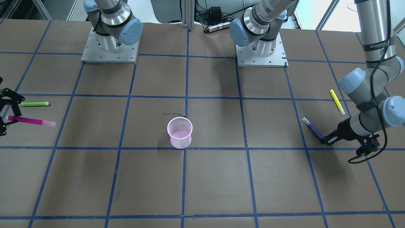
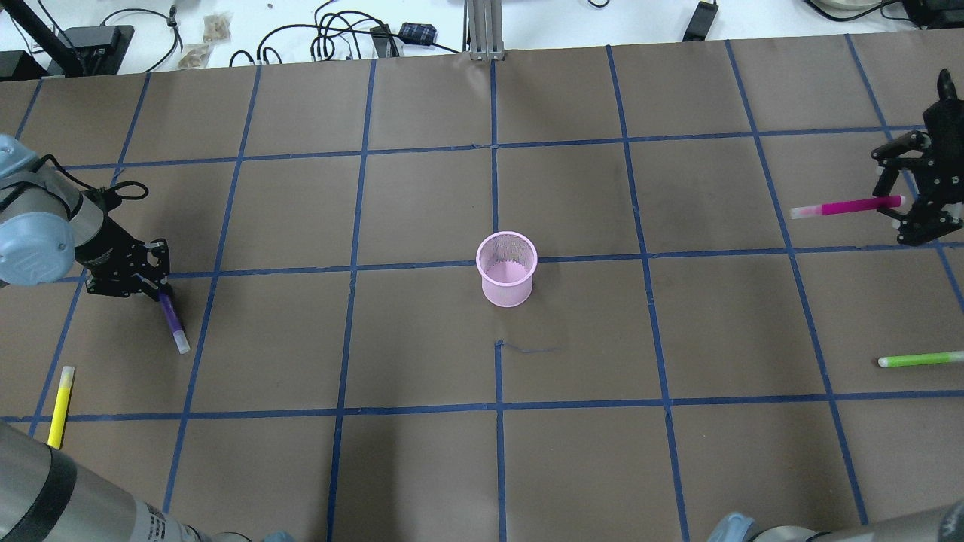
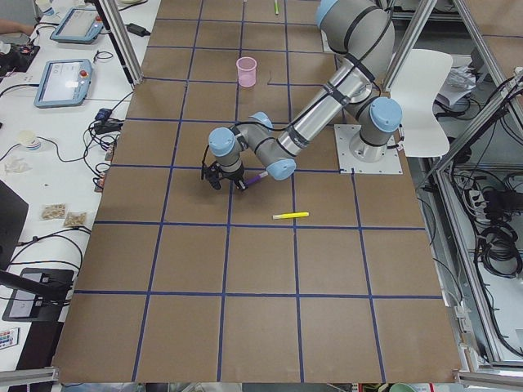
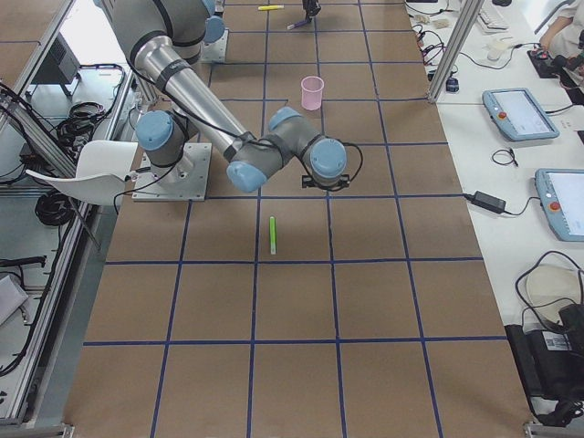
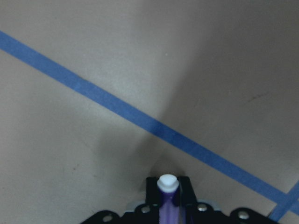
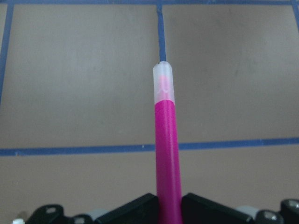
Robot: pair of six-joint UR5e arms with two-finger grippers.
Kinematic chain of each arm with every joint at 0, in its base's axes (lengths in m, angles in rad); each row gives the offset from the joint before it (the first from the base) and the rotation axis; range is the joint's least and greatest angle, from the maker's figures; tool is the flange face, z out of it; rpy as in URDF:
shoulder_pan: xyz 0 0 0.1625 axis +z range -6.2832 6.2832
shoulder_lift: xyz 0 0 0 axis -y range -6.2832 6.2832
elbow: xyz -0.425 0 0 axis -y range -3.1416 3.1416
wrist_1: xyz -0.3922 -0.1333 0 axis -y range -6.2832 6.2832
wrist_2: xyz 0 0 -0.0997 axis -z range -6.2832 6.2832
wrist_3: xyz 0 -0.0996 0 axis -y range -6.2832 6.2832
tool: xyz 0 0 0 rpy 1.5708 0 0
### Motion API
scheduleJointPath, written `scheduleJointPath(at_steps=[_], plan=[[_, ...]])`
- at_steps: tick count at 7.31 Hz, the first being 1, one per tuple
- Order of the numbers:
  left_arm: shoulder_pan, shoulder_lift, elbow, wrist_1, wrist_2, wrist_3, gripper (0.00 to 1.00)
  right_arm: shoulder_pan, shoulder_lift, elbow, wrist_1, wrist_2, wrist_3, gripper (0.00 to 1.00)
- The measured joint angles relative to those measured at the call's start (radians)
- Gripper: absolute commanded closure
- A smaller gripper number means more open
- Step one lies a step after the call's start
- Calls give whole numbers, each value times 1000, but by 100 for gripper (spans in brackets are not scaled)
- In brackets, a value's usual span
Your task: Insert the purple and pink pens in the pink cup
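Note:
The pink mesh cup [image 2: 507, 268] stands upright at the table's middle, also in the front view [image 1: 179, 132]. My left gripper [image 2: 154, 290] is shut on the purple pen [image 2: 172, 321], which slants down from the fingers with its white cap end low over the table; the left wrist view shows the pen [image 5: 167, 198] between the fingers. My right gripper [image 2: 907, 205] is shut on the pink pen [image 2: 843, 207], held level above the table with its clear cap toward the cup; the right wrist view shows the pen [image 6: 165, 149] sticking straight out.
A yellow pen [image 2: 60, 395] lies near the left arm on the table. A green pen [image 2: 919, 360] lies at the right side, near the table's edge. Blue tape lines grid the brown table. Both robot bases [image 1: 110, 47] stand at the near side.

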Motion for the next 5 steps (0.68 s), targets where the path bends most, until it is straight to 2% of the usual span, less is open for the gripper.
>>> scheduleJointPath(at_steps=[1,3,5], plan=[[-5,12,13,4,0,-1,100,82,-45,4,12,-3,102,95],[-34,41,107,2,3,-1,100,285,-89,4,-2,-3,350,95],[-106,60,190,6,10,-1,100,487,-90,3,-94,-37,594,95]])
